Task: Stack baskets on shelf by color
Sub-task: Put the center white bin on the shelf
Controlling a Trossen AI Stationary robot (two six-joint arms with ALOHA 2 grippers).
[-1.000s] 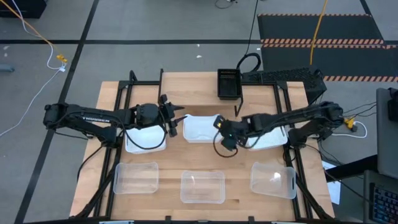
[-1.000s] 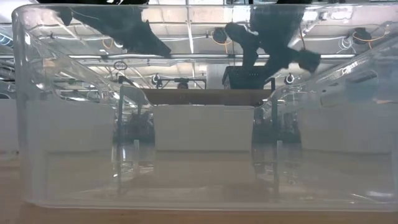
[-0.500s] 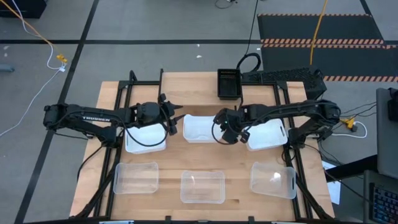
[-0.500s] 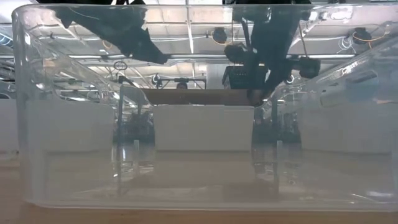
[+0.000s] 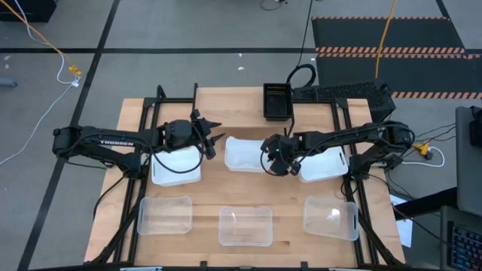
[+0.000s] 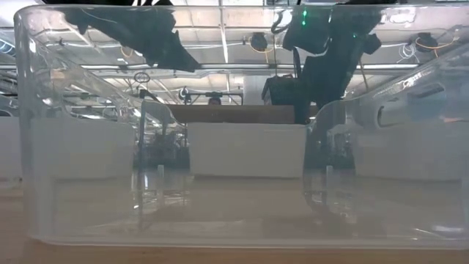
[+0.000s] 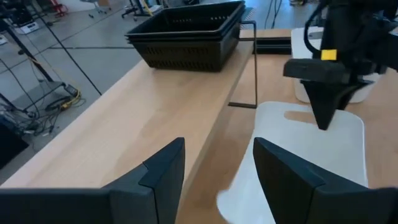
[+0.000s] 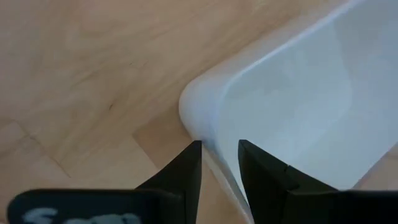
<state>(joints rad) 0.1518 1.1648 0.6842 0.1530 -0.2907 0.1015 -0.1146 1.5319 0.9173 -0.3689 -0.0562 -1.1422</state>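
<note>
So the right arm reaches in low from the counter's (image 5: pixel 226 105) right edge, elbow bent, with its end effector (image 5: pixel 280 159) pointed down at the right end of the middle white basket (image 5: pixel 245 154). In the right wrist view its fingers (image 8: pixel 186 171) straddle that basket's wall right by a rounded corner, one inside and one outside, gap narrow. They look still partly open, not yet closed on the wall.

The left arm stretches in from the opposite edge, and its end effector (image 5: pixel 211 137) hovers just off the other end of the same basket, above the left white basket (image 5: pixel 177 167). Its jaws stand wide with nothing between them.

A third white basket (image 5: pixel 324 165) sits just on the other side of the middle one, partly under the right arm. Three clear baskets line up nearer the camera: left (image 5: pixel 164 214), middle (image 5: pixel 245 226), right (image 5: pixel 330 218). The black baskets (image 5: pixel 277 102) are stacked behind the middle white one, at the counter's far edge.

The low view is shot through a clear basket's walls (image 6: pixel 88 147), so everything in it is warped. The thin black leg (image 7: pixel 255 68) in the left wrist view seems to belong to the shelf, though I can't make out the shelf itself.

The counter is light wood on a black frame, standing on a grey floor with loose cables and a dark mat with hazard stripes (image 5: pixel 384 41).
</note>
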